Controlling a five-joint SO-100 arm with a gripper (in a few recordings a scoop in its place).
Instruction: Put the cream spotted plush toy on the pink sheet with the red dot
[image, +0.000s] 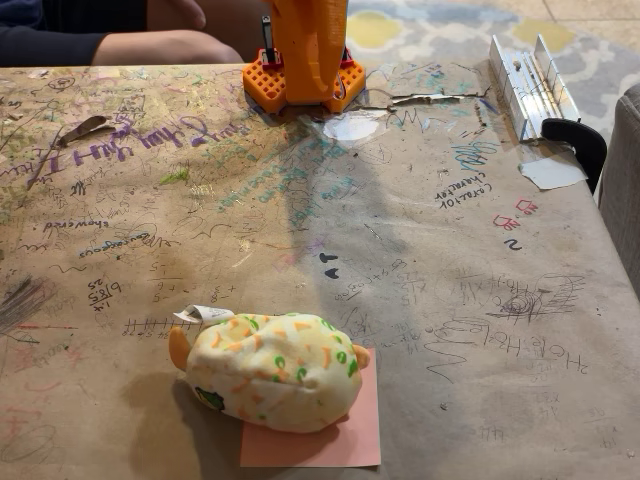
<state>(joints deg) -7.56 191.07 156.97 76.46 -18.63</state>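
- Brown paper covers the table, scribbled all over with pen marks.
- Far behind the plush, an orange arm base stands at the back edge; the gripper's opening can't be told.
- Metal bracket with a black clamp sits far right of the plush.
- Cream spotted plush toy lies partly on the pink sheet, covering much of it.
- A person's arm rests behind the table.

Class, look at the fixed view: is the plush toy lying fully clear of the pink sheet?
No: the cream spotted plush toy lies partly on the pink sheet, covering its upper left part while its left side hangs over the table.
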